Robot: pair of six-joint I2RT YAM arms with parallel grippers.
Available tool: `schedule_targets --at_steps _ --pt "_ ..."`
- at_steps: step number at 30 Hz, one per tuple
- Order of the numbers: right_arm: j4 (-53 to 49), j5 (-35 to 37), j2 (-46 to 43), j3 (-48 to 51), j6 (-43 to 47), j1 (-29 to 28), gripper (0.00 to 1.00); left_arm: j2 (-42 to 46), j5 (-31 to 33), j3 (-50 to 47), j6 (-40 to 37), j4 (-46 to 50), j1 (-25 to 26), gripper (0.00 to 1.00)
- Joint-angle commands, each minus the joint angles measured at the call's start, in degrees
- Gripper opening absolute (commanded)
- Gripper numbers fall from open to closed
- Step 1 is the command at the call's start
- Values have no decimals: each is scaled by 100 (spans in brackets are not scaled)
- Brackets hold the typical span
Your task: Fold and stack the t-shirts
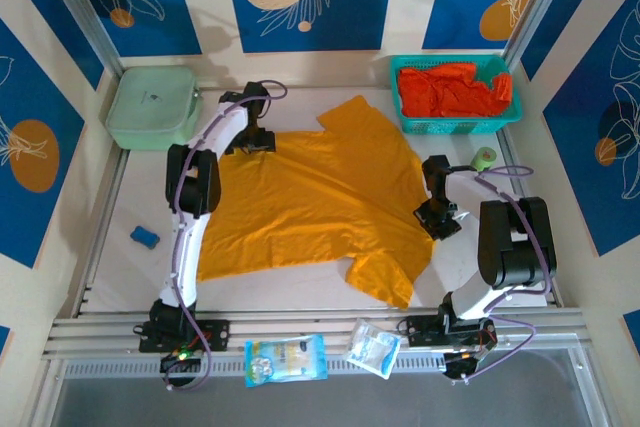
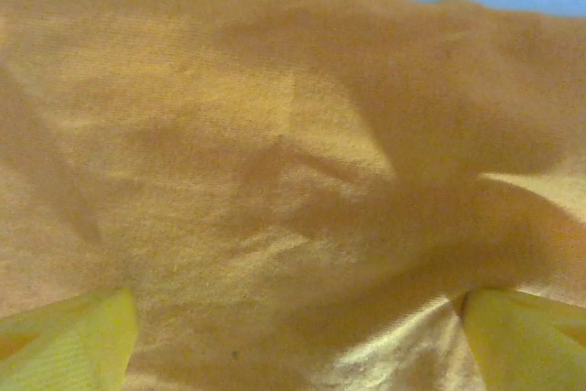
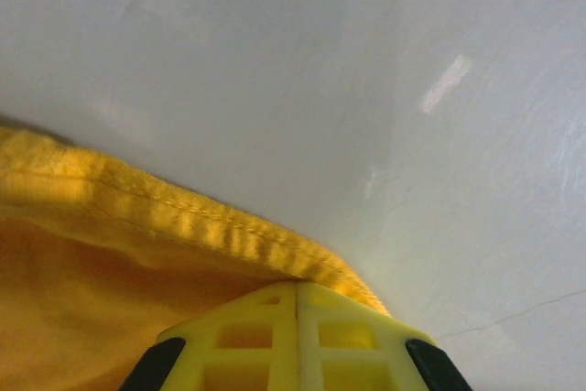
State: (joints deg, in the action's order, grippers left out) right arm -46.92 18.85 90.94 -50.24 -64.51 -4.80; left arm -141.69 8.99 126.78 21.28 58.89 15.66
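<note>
at its edge, right gripper (image 3: 298, 292) pinches mustard t-shirt (image 1: 300, 197).

- The top view is bright and evenly lit from overhead. Shadows under the arms are short and soft, and a faint grey one lies on the back wall (image 1: 205, 37).
- Focus there is crisp in the middle, while the frame posts lean outward towards the edges, a wide-angle effect.
- The left wrist view is dimmer and blurred. The weave of the mustard-yellow t-shirt (image 2: 275, 135) barely shows, and a broad dark shadow crosses it from centre to right beside one bright patch.
- The left gripper (image 2: 293, 354) has its yellow fingertips (image 2: 64, 345) smeared out of focus in the bottom corners.
- In the right wrist view the pale table (image 3: 366, 61) carries a small glare streak. The cloth's hem stitching is sharp, and the right gripper (image 3: 298, 295) looks slightly soft.
</note>
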Motion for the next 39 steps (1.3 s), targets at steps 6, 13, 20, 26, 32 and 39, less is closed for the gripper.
schedule_targets --at_steps 6,13,20,26,32,39 --pt "-307 -104 -433 -965 1599 -167 0 1938 209 -760 -140 229 140 97" --pt "-301 -667 -146 -1322 2364 -575 0 3657 92 -3615 254 -496 181 98" --pt "4 -814 1033 -1735 2338 -727 0 3876 26 -5479 759 -1016 174 94" --pt "-147 -350 1885 -2452 2122 -676 0 3542 296 -5831 817 -1235 162 93" --pt "-457 -104 2381 -2841 1773 -413 0 2829 560 -5277 537 -1078 72 93" --pt "-496 -118 2256 -2657 1527 -264 0 2291 985 -4402 213 -695 -28 91"
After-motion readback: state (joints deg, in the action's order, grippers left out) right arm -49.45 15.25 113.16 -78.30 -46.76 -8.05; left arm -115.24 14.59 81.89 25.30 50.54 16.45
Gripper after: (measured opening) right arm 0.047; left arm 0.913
